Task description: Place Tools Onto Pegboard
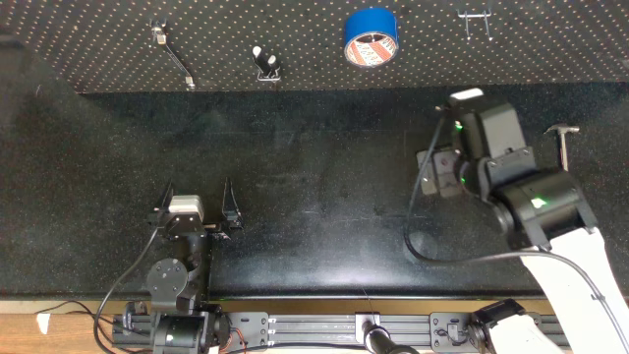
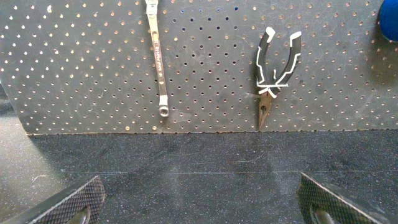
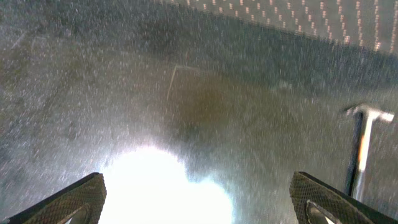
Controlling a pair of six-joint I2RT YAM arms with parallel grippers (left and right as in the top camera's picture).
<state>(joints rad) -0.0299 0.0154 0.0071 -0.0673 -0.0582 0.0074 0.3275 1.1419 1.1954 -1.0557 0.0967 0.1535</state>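
A wrench [image 1: 173, 55] [image 2: 157, 56] and black-handled pliers [image 1: 265, 64] [image 2: 272, 71] hang on the pegboard [image 1: 88, 44] at the back. A blue tape roll [image 1: 371, 37] hangs further right on it. A hammer [image 1: 563, 141] [image 3: 360, 149] lies on the black mat at the right, handle toward the front. My right gripper [image 1: 444, 162] [image 3: 199, 211] is open over bare mat, left of the hammer and apart from it. My left gripper [image 1: 198, 189] [image 2: 199, 205] stands open near the front left with nothing in it, facing the wrench and pliers.
A pair of bare metal hooks [image 1: 477, 22] sticks out of the pegboard at the upper right. The black mat [image 1: 314, 177] stretches between the two arms. The right arm's cable [image 1: 418, 221] loops down onto the mat.
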